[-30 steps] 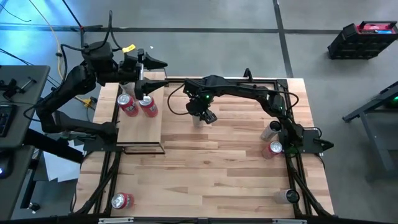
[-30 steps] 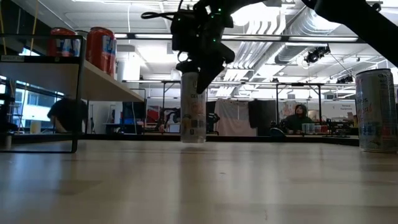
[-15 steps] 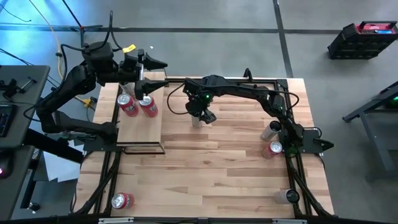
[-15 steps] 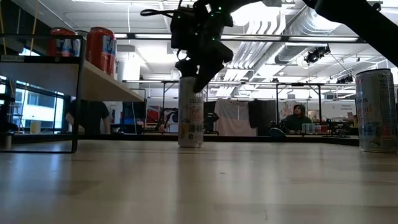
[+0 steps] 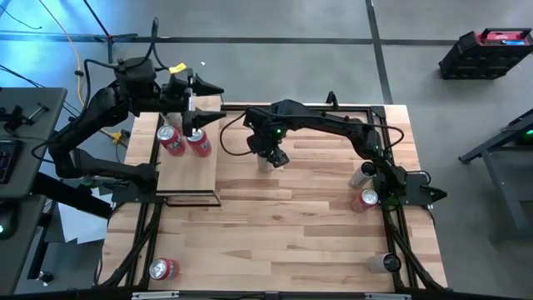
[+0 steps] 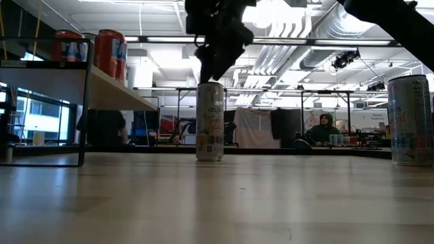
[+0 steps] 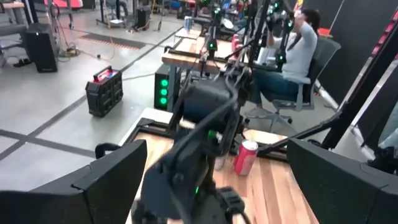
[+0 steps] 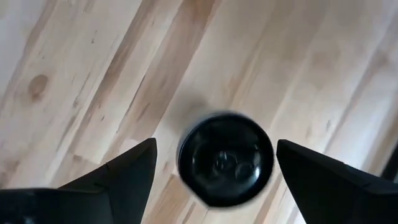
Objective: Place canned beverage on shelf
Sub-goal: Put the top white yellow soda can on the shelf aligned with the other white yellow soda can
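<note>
- The can (image 6: pixel 210 121) is a tall slim cylinder, pale with printed lettering, standing upright on the table (image 5: pixel 291 225) near its middle, toward the far edge.
- Seen from my right wrist, its top (image 8: pixel 225 158) is a dark round disc with a raised rim, sitting between my two dark fingers (image 8: pixel 118 177) with a gap on each side.
- My right gripper (image 5: pixel 271 155) hangs straight above the can, spread wide and grasping nothing; in the low view the fingertips sit just above the can's rim.
- The table is pale planks, striped with darker boards and a few knots.
- The shelf (image 5: pixel 187 171) is a narrow pale board in a thin black frame, to the left of the can and well apart from it.
- Two red cans (image 5: pixel 185 142) stand side by side on the shelf's far end.
- My left gripper (image 5: pixel 198 107) hovers just beyond those red cans, its fingers released and holding nothing.
- Another red can (image 5: pixel 162 269) lies at the table's near left corner.
- On the right side are a red can (image 5: pixel 368 198) by my right arm's base, a pale can (image 5: pixel 363 174) just behind it, and a third can (image 5: pixel 386 263) near the corner.
- People (image 6: pixel 327 127) sit in the room beyond the table.
</note>
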Available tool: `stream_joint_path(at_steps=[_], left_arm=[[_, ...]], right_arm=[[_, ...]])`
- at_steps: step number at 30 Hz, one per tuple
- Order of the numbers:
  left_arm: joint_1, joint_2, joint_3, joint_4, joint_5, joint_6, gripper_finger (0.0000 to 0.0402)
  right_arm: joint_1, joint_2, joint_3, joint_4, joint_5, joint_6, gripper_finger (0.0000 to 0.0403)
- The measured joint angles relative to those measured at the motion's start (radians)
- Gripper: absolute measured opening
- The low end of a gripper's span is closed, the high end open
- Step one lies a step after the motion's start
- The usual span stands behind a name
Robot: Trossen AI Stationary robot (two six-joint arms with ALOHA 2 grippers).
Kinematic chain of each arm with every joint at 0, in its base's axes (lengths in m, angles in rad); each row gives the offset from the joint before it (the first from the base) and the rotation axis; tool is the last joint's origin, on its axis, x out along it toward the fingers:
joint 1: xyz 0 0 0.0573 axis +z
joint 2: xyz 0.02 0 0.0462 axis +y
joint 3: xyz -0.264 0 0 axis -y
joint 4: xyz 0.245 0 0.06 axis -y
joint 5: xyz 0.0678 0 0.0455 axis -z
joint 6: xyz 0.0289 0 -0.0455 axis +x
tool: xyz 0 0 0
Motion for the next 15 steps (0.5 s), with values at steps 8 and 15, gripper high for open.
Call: stream_joint_path(at_steps=[8, 15], left_arm=[[0.000, 0.000, 0.000, -0.072, -0.002, 0.072, 0.0378], [0.003, 0.036, -0.001, -0.127, -0.042, 0.092, 0.0378]], right_arm=[[0.019, -0.065, 0.007, -0.090, 0.030, 0.177, 0.0317], [0.019, -0.130, 0.012, -0.145, 0.158, 0.621, 0.0317]])
